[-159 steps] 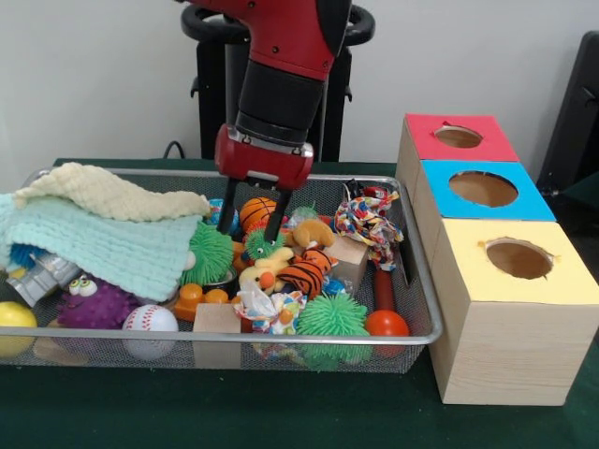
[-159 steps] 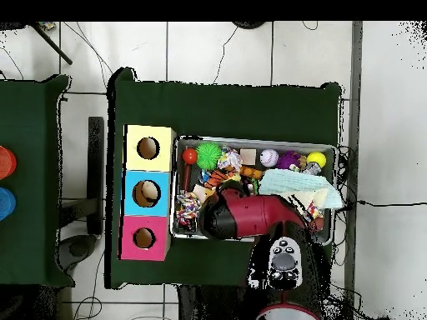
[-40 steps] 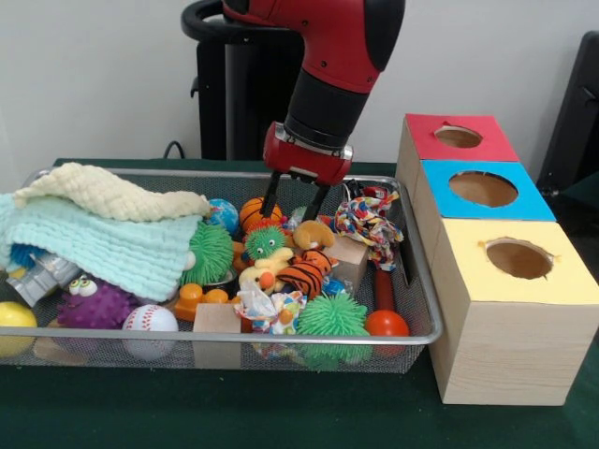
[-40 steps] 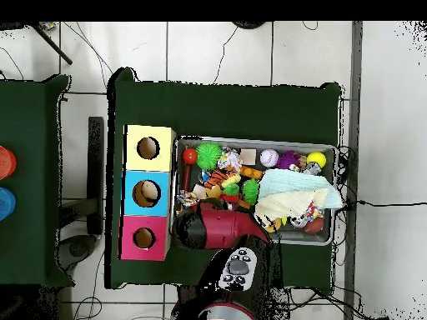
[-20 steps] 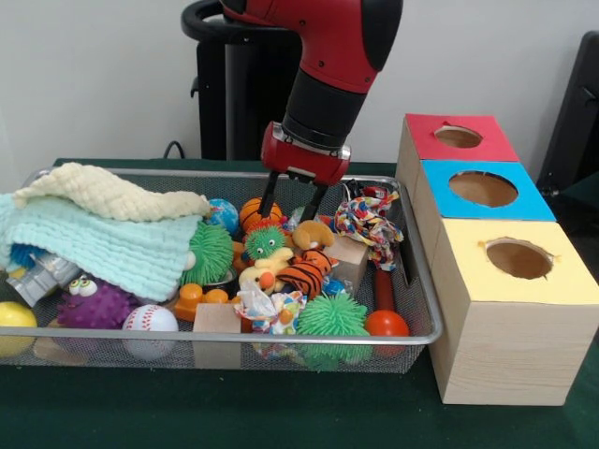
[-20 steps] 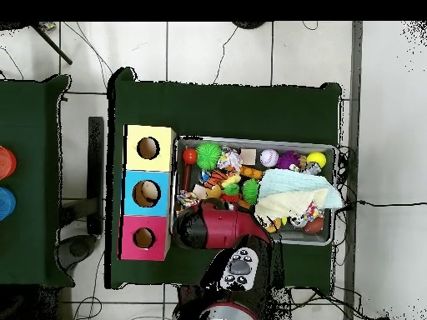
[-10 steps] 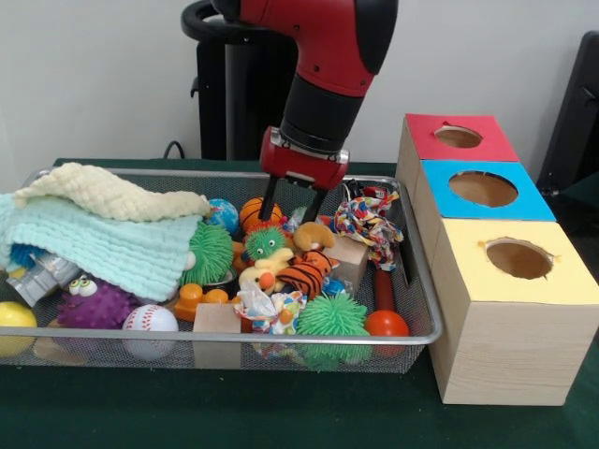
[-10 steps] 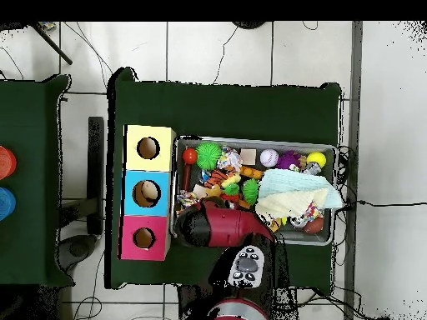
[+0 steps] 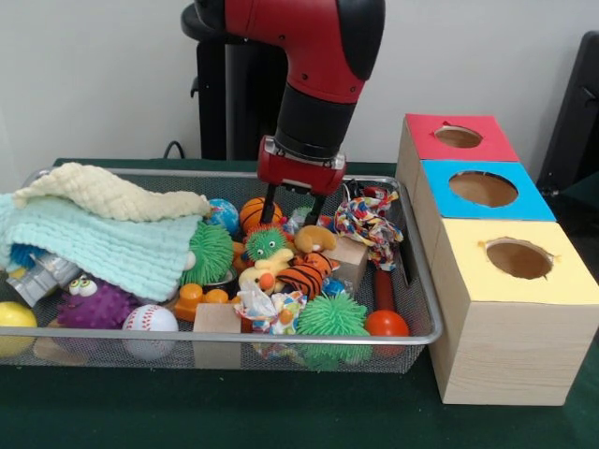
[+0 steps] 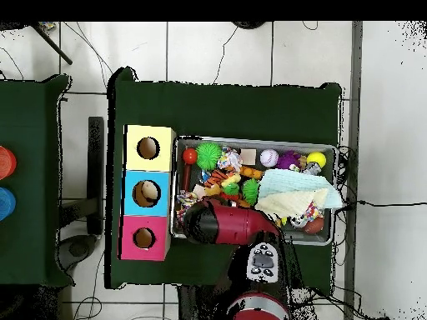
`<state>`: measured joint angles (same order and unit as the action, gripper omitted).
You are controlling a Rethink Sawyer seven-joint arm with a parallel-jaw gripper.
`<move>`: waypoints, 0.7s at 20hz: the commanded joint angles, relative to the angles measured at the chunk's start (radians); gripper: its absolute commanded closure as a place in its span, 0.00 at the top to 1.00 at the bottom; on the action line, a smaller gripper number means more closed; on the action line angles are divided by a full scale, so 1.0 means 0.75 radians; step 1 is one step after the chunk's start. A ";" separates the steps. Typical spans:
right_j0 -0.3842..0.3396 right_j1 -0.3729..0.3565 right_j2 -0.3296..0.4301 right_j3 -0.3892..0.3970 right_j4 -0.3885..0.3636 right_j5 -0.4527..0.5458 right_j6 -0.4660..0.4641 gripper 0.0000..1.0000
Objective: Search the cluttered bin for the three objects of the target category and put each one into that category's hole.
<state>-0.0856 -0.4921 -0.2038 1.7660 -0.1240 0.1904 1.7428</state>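
Wire mesh bin (image 9: 412, 271), on a green table (image 9: 281, 421), contents listed left to right in the front view.

Far left: yellow ball (image 9: 14, 318) against the front wall; grey toy (image 9: 37, 274) under the cloths. Cream knitted cloth (image 9: 103, 192) lies on top of a mint green cloth (image 9: 103, 245). Below them: purple spiky toy with eyes (image 9: 94, 301); baseball (image 9: 150, 323) at the front wall.

Middle: green fuzzy ball (image 9: 213, 253); orange plastic piece (image 9: 198, 297); wooden block (image 9: 217, 320); blue patterned ball (image 9: 223, 213); small basketball (image 9: 257, 213); green spiky creature with eyes (image 9: 265, 245); tiger-striped plush (image 9: 304, 271); tan plush (image 9: 314, 237); green spiky ball (image 9: 332, 316) at the front.

Gripper (image 9: 288, 208), on the red arm (image 9: 314, 56): two dark fingers parted, holding nothing, tips down just above the basketball and the tan plush.

Right side of bin: second wooden block (image 9: 348, 254); multicoloured rope toy (image 9: 367, 220); red ball (image 9: 387, 325).

Beside the bin, right: three wooden boxes with round holes in a row, red-topped box (image 9: 459, 150) farthest back, blue-topped box (image 9: 482, 201), yellow-topped box (image 9: 510, 281) nearest.
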 commanded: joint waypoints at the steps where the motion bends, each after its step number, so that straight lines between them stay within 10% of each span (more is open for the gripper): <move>1: -0.049 0.010 0.199 0.014 0.008 0.037 0.133 1.00; 14: -0.054 -0.015 0.191 0.056 0.007 0.065 0.142 1.00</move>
<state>-0.0980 -0.4974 -0.1745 1.7707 -0.1240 0.1904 1.7428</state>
